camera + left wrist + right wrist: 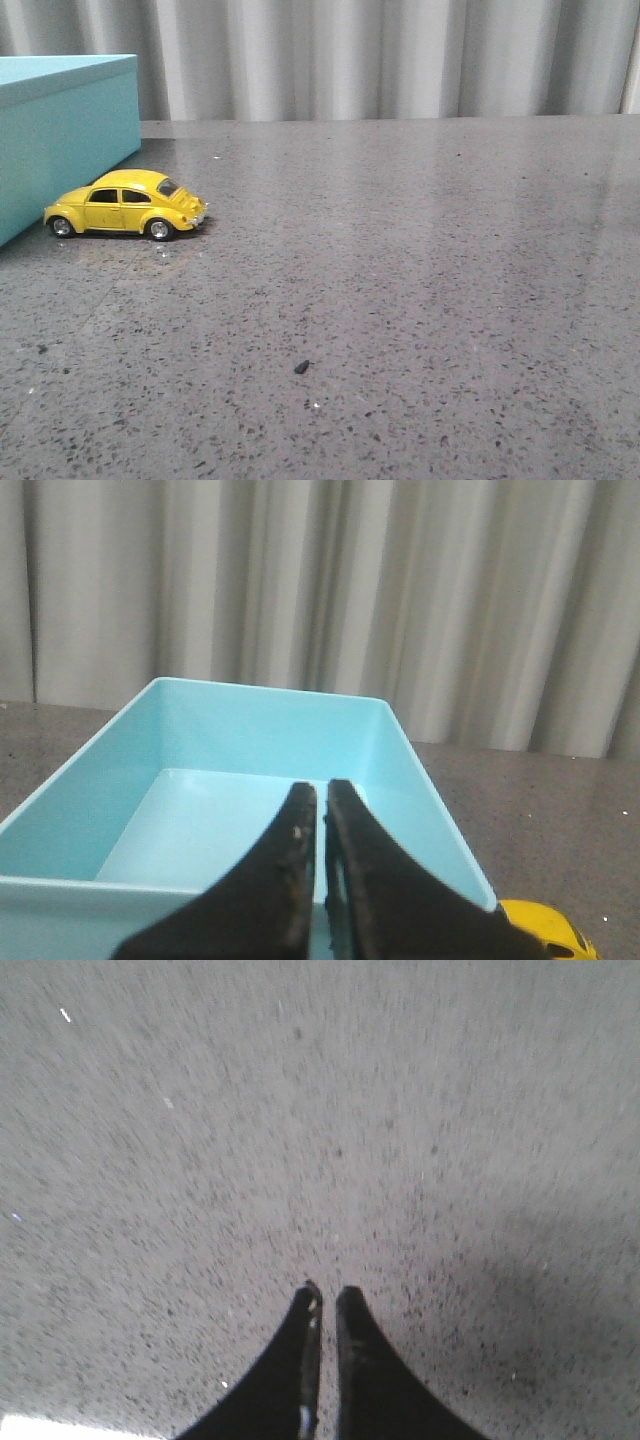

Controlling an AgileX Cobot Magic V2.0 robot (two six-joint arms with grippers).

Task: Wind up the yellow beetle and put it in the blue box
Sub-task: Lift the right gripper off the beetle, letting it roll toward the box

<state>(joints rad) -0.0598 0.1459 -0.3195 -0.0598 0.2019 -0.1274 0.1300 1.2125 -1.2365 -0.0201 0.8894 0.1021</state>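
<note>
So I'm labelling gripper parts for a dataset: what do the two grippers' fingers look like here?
Both look alike. The left gripper has two black fingers, broad at the base and curving to narrow tips, with pale scuffs along the inner edges. The right gripper has the same black curved fingers, with some light wear. No cables or markings are visible.

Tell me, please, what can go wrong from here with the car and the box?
The car stands close against the box wall, so a gripper reaching for it may bump the box or push the car away on its wheels. Both the left gripper and right gripper are shut and must open first.
</note>
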